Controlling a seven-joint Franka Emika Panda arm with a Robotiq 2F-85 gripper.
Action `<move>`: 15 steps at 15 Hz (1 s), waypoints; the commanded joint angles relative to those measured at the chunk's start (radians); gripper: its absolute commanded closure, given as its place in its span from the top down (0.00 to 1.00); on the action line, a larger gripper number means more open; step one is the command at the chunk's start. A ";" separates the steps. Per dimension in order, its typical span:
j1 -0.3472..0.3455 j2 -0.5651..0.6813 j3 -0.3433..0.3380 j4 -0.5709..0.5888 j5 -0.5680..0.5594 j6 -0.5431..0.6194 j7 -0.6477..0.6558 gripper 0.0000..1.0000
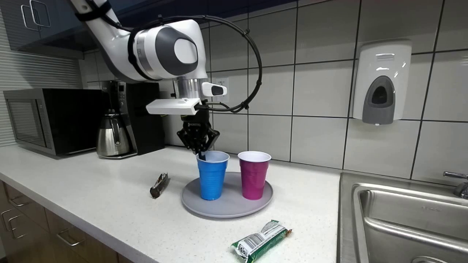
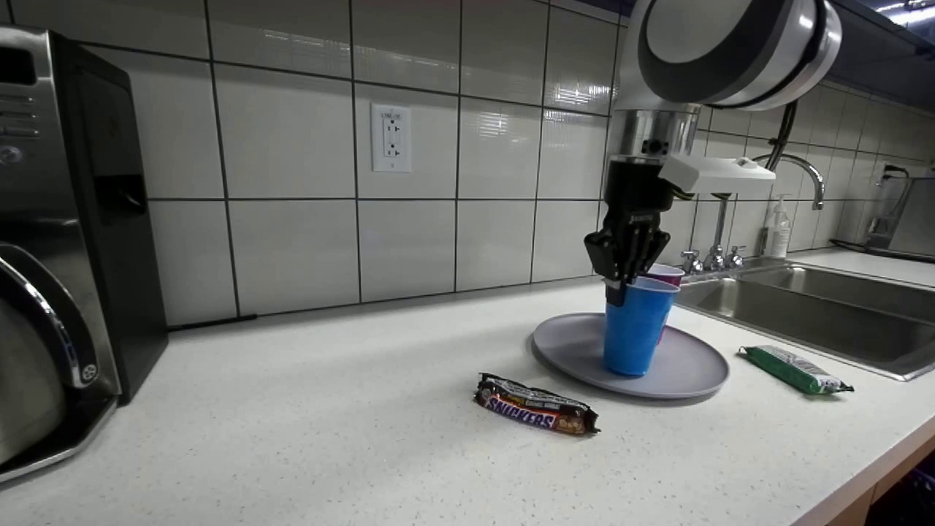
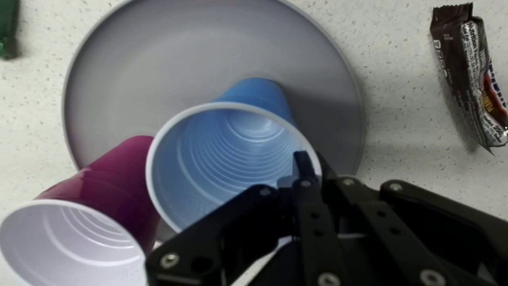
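Observation:
A blue cup (image 1: pixel 212 179) with a white rim stands upright on a round grey plate (image 1: pixel 227 211). My gripper (image 3: pixel 316 166) is shut on its rim: in the wrist view one fingertip (image 3: pixel 303 163) dips inside the blue cup (image 3: pixel 222 159) and the other lies against the outer wall. In both exterior views the gripper (image 1: pixel 201 155) comes down from above onto the cup's edge. Beside it on the same plate is a magenta cup (image 1: pixel 254 179), upright and white inside; in an exterior view the blue cup (image 2: pixel 637 336) hides most of it.
A Snickers bar (image 2: pixel 537 406) lies on the counter off one side of the plate, and a green-wrapped bar (image 1: pixel 261 241) off another. A steel sink (image 1: pixel 406 219), a coffee maker with a metal carafe (image 1: pixel 113 137) and a microwave (image 1: pixel 55 120) line the counter. Behind rises a tiled wall (image 2: pixel 292 131).

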 commanded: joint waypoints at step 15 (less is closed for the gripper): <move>0.032 -0.036 0.120 0.067 -0.106 -0.003 0.076 0.01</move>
